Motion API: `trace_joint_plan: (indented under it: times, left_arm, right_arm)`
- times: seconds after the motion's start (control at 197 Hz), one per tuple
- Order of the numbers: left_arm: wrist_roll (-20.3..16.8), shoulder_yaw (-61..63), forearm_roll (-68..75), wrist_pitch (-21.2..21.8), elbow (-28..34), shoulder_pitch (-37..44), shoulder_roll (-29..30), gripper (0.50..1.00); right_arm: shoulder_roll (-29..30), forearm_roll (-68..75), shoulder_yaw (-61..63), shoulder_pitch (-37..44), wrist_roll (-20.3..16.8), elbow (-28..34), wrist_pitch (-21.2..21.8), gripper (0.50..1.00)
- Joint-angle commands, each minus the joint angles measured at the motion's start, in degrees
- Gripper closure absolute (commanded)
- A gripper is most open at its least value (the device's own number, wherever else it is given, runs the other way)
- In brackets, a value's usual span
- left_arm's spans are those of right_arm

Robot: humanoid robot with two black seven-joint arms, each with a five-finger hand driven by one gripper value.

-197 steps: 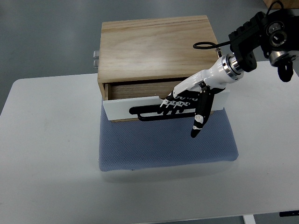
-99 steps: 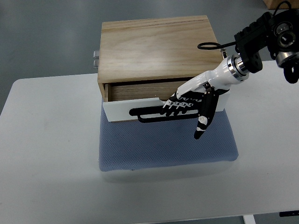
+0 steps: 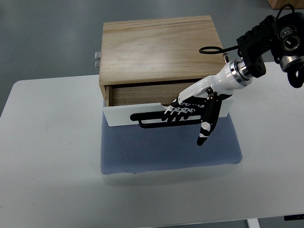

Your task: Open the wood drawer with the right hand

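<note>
We see white desk with rounded corners, grey floor beyond far edge. Blue mat lies at desk centre, wood cabinet sits on its far part. Wood drawer partly out, white front panel tilted, left end nearer us. Right hand enters from far right, fingers hooked around black handle, gripping it; thumb points toward near side over mat. Metal hinge-like fitting visible on cabinet's left side.
</note>
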Motion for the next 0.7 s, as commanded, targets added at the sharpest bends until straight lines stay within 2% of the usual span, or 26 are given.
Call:
trace_joint_plan:
  times: [0.0, 0.695]
  left_arm:
    - [-0.1, 0.0, 0.0, 0.0, 0.0, 0.0, 0.0, 0.500]
    - [0.0, 0.0, 0.0, 0.0, 0.0, 0.0, 0.0, 0.500]
  right_arm:
    - [-0.7, 0.0, -0.1, 0.0, 0.1, 0.7, 0.0, 0.556]
    - [-4.6, 0.0, -0.8, 2.1, 0.3, 4.0, 0.0, 0.556]
